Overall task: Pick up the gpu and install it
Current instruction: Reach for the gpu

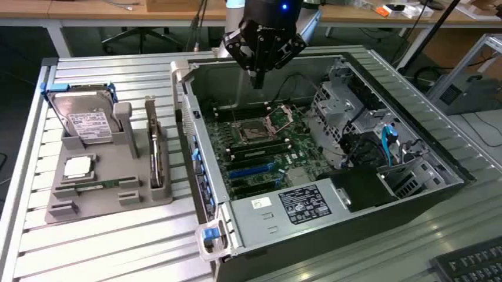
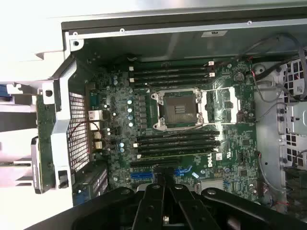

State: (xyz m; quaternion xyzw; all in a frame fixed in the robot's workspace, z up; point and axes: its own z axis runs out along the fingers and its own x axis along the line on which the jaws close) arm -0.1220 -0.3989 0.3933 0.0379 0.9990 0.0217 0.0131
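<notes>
The gpu (image 1: 154, 150) stands on its long edge in a slot of the grey holder (image 1: 94, 202), on the exterior view's left, just outside the open computer case (image 1: 345, 194). In the wrist view its thin green edge (image 2: 45, 139) runs along the case's outer wall. My gripper (image 1: 257, 81) hangs above the far part of the case, over the motherboard (image 1: 259, 147), well apart from the gpu. Its black fingers (image 2: 154, 201) are pressed together with nothing between them. Below the gripper (image 2: 163, 181) lie the CPU socket and the RAM slots.
The holder also carries a silver hard drive (image 1: 88, 124), a processor chip (image 1: 79, 167) and a narrow green RAM stick (image 1: 98, 186). Inside the case are the empty CPU socket (image 2: 178, 108), drive cages (image 1: 345, 111) and a power supply (image 1: 302, 205). A keyboard (image 1: 471, 264) lies at the near right.
</notes>
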